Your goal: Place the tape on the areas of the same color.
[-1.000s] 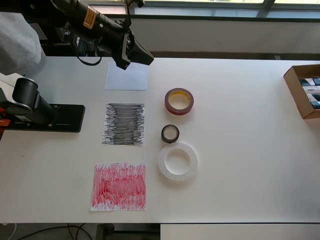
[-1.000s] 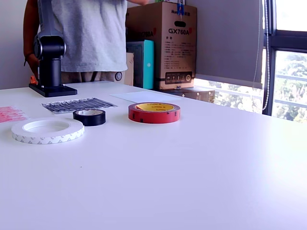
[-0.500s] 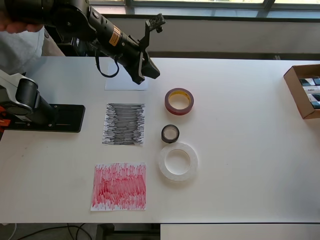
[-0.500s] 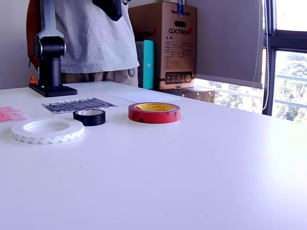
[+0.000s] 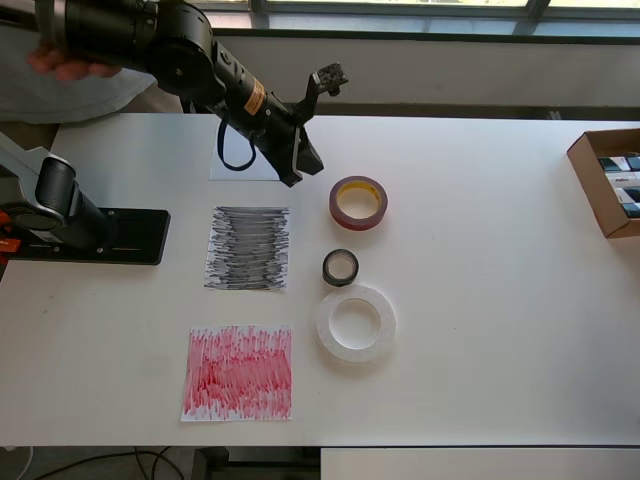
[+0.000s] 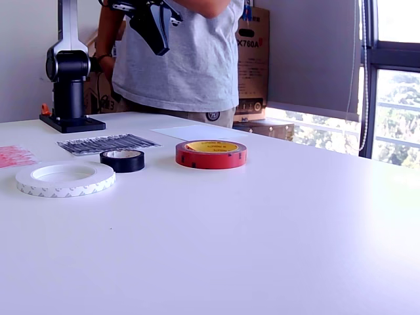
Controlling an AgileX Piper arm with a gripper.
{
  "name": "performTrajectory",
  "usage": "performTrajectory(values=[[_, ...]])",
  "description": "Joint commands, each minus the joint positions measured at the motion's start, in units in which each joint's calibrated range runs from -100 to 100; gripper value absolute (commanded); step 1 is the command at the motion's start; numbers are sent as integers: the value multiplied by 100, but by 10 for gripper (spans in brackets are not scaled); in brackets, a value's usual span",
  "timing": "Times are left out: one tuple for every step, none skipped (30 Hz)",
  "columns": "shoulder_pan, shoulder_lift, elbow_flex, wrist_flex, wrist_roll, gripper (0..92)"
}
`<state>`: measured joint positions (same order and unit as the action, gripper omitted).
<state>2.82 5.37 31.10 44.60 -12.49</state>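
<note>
From overhead, my claw (image 5: 300, 165) hangs above the surface (image 5: 480, 260), just beside the red tape (image 5: 359, 202); whether it is apart, I cannot tell. All rolls lie off their sheets. In the exterior view, the claw (image 6: 157, 39) is high, carrying nothing. I judge the reach underway; next, descend over the roll.

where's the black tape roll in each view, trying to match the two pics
Overhead view: the black tape roll lies mid-table, between the red tape roll above it and the white tape roll below it.
Exterior view: the black tape roll sits toward the exterior view's left, behind the white tape roll and left of the red tape roll.
Shared landmark: the black scribbled sheet, right beside the roll in both.
</note>
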Motion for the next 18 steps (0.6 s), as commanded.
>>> performTrajectory(values=[[-52,146,-25,49,-11,2],[-52,211,-25,49,-11,2],[-52,286,-25,49,-11,2],[-52,342,-25,49,-11,2],[-52,408,-25,49,-11,2],[-52,473,-25,49,-11,2],[-52,529,-25,49,-11,2],[-52,595,-25,58,-3,2],[-44,651,-25,58,-3,2],[-44,716,-25,58,-3,2],[-44,791,-25,58,-3,2],[-44,857,-25,58,-3,2],[-44,922,-34,58,-3,2],[-36,988,-43,58,-3,2],[-36,1044,-61,58,-3,2],[-36,1109,-89,58,-3,2],[-36,1175,-125,58,6,2],[-36,1221,-143,58,14,2]])
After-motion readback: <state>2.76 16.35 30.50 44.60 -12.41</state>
